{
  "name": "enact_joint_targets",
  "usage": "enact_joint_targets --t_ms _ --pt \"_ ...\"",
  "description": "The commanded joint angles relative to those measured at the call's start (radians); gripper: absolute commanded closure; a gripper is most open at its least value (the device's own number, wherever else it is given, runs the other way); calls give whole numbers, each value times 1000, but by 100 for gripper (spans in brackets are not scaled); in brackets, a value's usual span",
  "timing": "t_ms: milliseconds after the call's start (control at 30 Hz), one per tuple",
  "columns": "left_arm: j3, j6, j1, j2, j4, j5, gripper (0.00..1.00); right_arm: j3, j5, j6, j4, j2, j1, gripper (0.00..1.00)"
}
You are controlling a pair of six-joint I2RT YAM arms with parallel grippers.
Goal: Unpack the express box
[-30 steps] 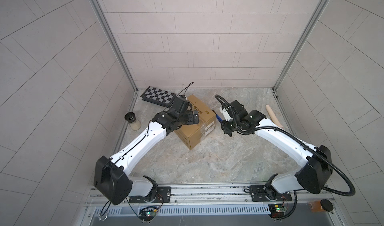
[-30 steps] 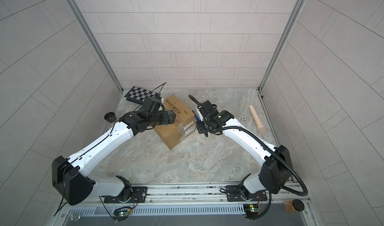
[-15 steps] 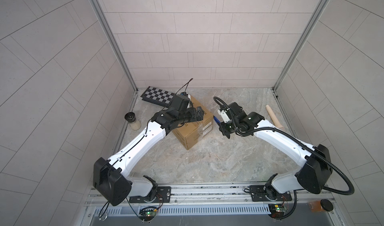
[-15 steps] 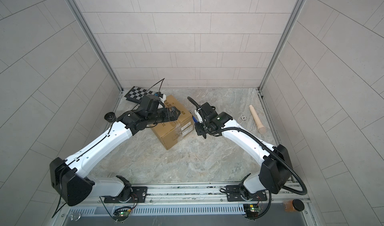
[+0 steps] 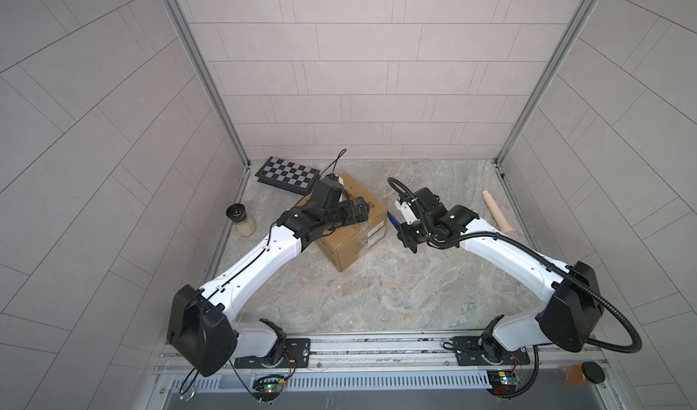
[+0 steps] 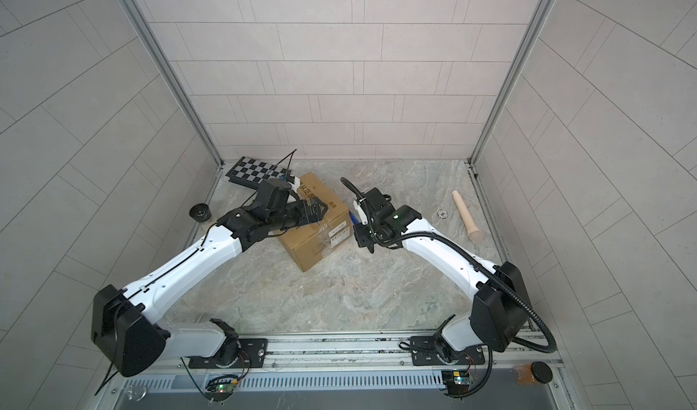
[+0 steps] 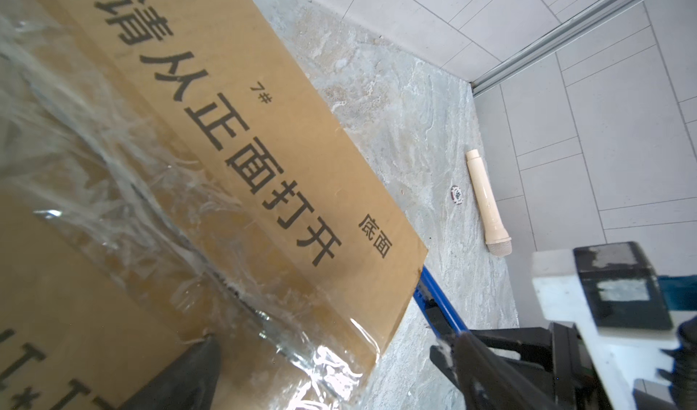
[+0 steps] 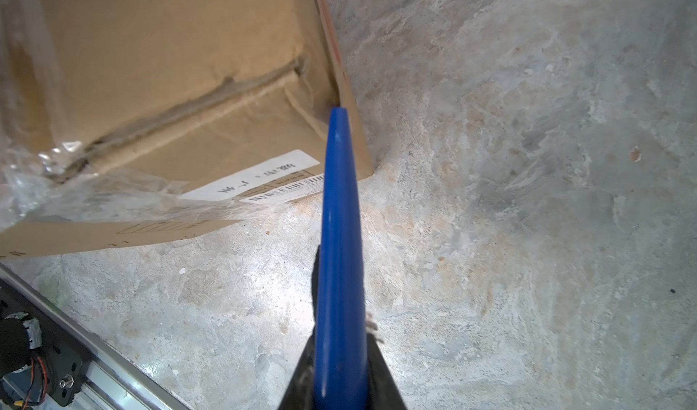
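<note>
In both top views the brown corrugated cardboard express box [image 5: 347,249] [image 6: 313,246] stands on the grey marbled counter [image 5: 377,298] [image 6: 339,295], towards the back left, just beside a flat black-and-white checkered board case [image 5: 288,174] [image 6: 252,172]. The left arm [image 5: 264,253] [image 6: 188,264] reaches over the box's top with its jaws spread wide and gripping nothing. The right arm [image 5: 501,249] [image 6: 449,253] comes in from the other side, its jaws narrowed on a blue tapered plastic tool [image 5: 393,220] [image 6: 353,218] whose tip is at the box's right corner. A small jar with a black lid [image 5: 241,221] [image 6: 200,212] sits by the left wall, and a cream pestle-shaped stick [image 5: 498,212] [image 6: 467,217] by the right wall.

The left wrist view shows the box top [image 7: 264,163] with black Chinese print and wrinkled clear tape [image 7: 132,200]. One dark fingertip [image 7: 181,374] is over the taped seam.

The right wrist view looks along the blue tool [image 8: 339,238], which is clamped between the jaws. Its tip lies against the box's corner edge, above a white label [image 8: 260,178]; whether they touch I cannot tell.
</note>
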Motion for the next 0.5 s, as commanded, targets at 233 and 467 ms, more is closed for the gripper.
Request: enact_joint_targets --t_ms 233,467 --pt "-58 -43 6 58 113 45 0 -16 -43 1 30 -16 30 100" --pt "-134 -102 5 7 312 95 0 -27 -51 12 55 -3 42 100"
